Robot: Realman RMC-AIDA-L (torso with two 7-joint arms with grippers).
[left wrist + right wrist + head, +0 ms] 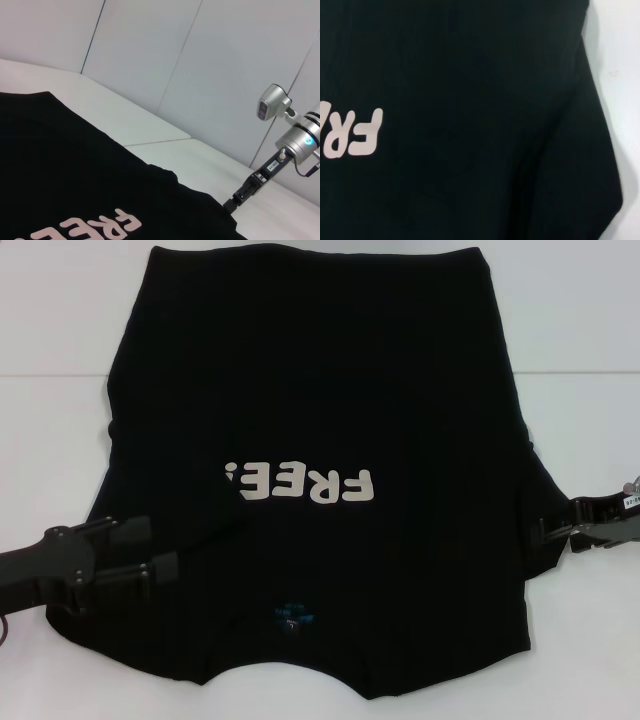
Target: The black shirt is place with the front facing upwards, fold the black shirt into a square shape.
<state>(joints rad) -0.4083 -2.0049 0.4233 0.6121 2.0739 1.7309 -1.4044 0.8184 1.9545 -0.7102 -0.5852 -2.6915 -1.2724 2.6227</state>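
1. The black shirt (320, 420) lies spread on a white table (50, 460), front up, with the white "FREE!" lettering (300, 483) reading upside down from the head view and the small blue neck label (292, 617) at the near edge.
2. The shirt's sides lie spread out flat, giving straight slanting edges left and right.
3. The left gripper (140, 550) is raised over the shirt's near-left part, its two fingers parted with black cloth below them; it holds nothing.
4. The right gripper (545, 530) touches the shirt's right edge; its fingers merge with the cloth, so its opening cannot be told.
5. Behind the table stand pale grey wall panels (210, 65) with thin vertical seams.
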